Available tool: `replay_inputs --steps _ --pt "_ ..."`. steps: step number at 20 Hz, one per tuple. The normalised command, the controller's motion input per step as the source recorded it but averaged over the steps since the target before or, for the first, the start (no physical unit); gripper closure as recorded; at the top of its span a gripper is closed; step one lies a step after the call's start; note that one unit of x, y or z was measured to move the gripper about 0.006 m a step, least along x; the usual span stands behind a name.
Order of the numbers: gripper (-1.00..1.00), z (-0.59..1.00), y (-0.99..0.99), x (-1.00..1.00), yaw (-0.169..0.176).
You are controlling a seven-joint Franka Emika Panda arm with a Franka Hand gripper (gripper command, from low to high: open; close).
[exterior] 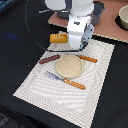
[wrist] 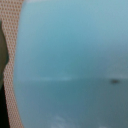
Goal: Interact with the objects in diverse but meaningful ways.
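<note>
A pale blue carton-shaped block (wrist: pixel 70 60) fills almost the whole wrist view, very close to the camera. In the exterior view my gripper (exterior: pixel 74 48) is lowered at the far edge of the striped placemat (exterior: pixel 45 85), and the arm hides the block there. No finger shows clearly, so the jaws' state is unclear. The yellow-orange bread loaf (exterior: pixel 58 38) lies just to the exterior view's left of the gripper. The reddish-brown sausage stick (exterior: pixel 49 59) lies on the mat beside a round tan plate (exterior: pixel 69 66). The small white-and-blue piece is out of view.
A wooden-handled fork (exterior: pixel 66 80) lies on the mat in front of the plate, and another wooden-handled utensil (exterior: pixel 87 58) lies at its right. Behind, a brown board (exterior: pixel 112 27) holds a grey pot (exterior: pixel 97 12) and a pale bowl (exterior: pixel 123 17).
</note>
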Motion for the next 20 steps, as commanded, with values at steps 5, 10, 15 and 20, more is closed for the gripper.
replay_inputs --steps 5,10,15,20 --pt "1.0 -0.07 0.21 0.17 0.007" --pt "1.0 0.36 0.02 0.03 0.0" --pt "1.0 0.37 0.0 -0.01 0.0" --pt "1.0 0.38 -0.16 -0.14 0.0"
